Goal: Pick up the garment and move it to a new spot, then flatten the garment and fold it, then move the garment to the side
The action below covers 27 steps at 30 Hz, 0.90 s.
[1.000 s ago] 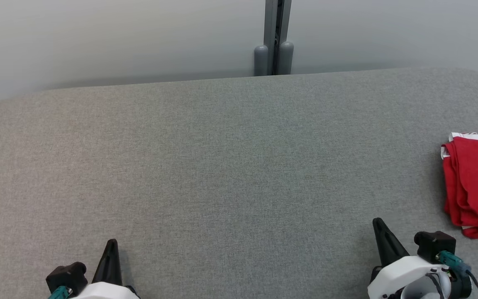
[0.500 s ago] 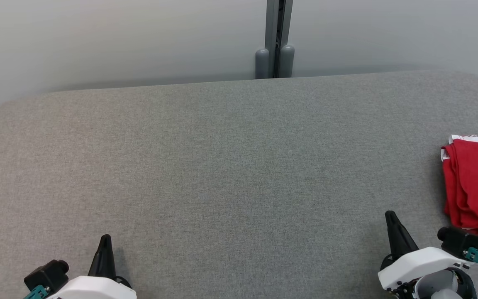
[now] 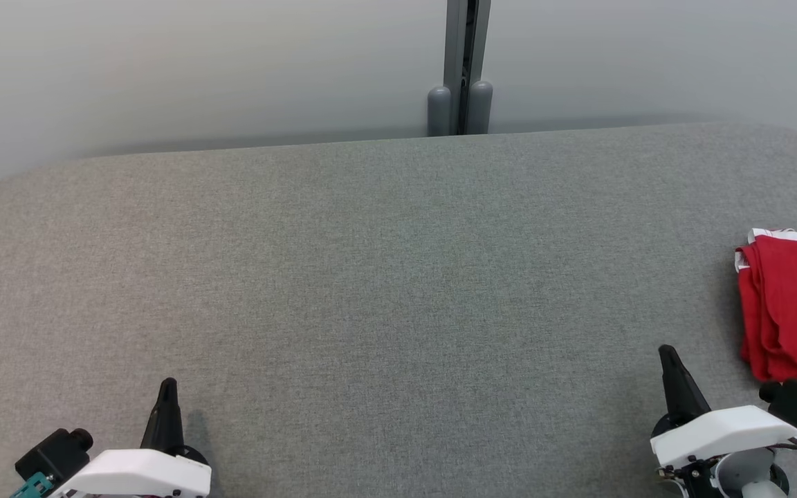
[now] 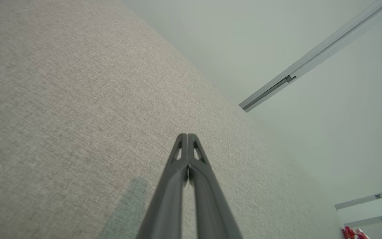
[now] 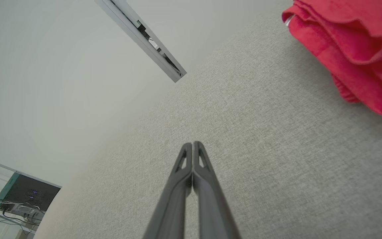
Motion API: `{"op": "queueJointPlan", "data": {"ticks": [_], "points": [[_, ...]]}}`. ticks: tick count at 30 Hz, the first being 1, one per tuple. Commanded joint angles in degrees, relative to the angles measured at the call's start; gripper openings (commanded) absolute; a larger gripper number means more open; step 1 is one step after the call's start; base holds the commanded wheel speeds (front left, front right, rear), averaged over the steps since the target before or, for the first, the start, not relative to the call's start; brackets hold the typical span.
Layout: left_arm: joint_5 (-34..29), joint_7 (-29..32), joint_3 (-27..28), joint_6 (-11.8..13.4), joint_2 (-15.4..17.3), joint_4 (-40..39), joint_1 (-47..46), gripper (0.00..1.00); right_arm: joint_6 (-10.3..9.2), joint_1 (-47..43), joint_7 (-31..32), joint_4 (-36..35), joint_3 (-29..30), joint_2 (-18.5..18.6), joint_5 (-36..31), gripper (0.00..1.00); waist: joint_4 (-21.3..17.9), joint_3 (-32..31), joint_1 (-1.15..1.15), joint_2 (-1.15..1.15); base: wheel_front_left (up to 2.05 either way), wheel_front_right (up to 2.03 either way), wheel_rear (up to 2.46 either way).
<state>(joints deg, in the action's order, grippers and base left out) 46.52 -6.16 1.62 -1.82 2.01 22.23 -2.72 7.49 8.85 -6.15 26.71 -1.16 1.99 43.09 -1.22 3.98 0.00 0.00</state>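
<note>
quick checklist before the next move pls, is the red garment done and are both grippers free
1. The garment is folded: ok, it lies in layered folds.
2. It sits at the side: ok, at the right end of the table.
3. It lies wholly on the table: cannot tell, the head view cuts it off at the right.
4. The left gripper holds nothing: ok, shut and empty over bare table.
5. The right gripper holds nothing: ok, shut, with its fingers apart from the garment.
</note>
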Motion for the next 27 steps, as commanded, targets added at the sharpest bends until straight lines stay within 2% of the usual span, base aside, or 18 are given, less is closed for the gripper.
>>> {"op": "queueJointPlan", "data": {"ticks": [1, 27], "points": [[1.8, 0.4, 0.4, -0.5, 0.5, -1.1, -1.6, 0.00, 0.00, 0.4, 0.5, -1.3, 0.4, 0.5, 2.0, 0.00, 0.0, -0.1, 0.00, 0.00, 0.00, 0.00, 0.00], [17.9, 4.9, 2.1, -2.5, 0.7, -3.8, -2.5, 0.00, 0.00, -0.7, 5.0, -5.6, 3.2, 0.7, 19.3, 0.00, 0.4, -1.1, 0.00, 0.00, 0.00, 0.00, 0.00]]}}
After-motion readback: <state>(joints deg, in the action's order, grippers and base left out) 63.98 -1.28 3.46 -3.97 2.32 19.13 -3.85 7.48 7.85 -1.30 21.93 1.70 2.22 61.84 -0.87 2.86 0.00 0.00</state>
